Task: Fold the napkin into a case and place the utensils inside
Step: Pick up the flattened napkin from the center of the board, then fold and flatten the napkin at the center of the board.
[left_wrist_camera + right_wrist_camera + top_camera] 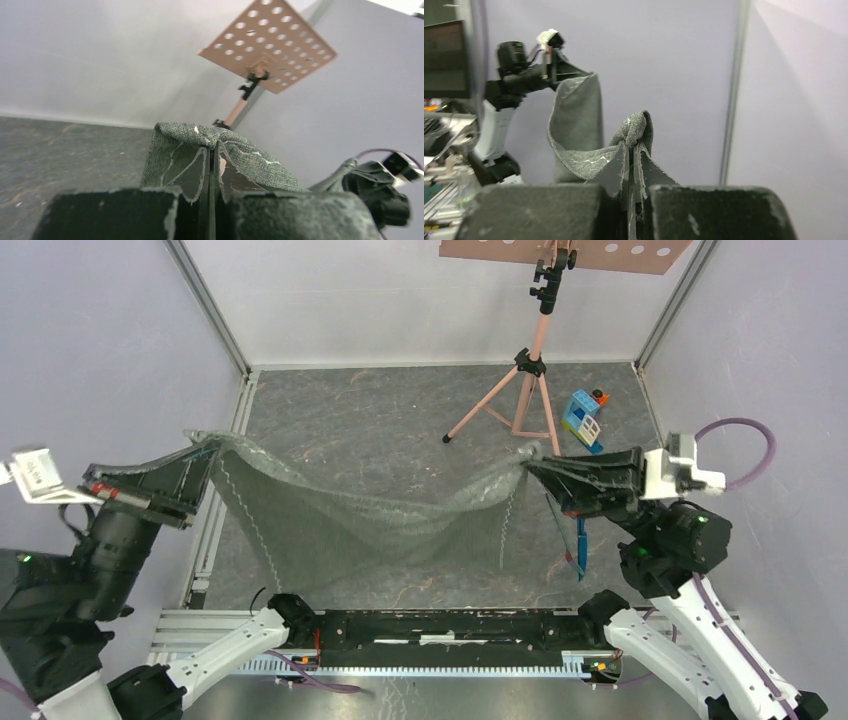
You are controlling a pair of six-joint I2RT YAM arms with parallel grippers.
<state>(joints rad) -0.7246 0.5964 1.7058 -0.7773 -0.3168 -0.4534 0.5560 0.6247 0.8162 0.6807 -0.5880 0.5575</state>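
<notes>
The dark grey napkin hangs stretched in the air between both arms, sagging in the middle, its pale stitched line showing along the edges. My left gripper is shut on its left corner; in the left wrist view the cloth bunches over the closed fingertips. My right gripper is shut on the right corner; in the right wrist view the cloth wraps the closed tips. Blue utensils lie on the floor below my right gripper, partly hidden by it.
A pink tripod stand with a perforated board stands at the back middle. A blue-and-white toy block house sits at the back right. Walls and metal posts close in both sides. A purple cable loops by the right arm.
</notes>
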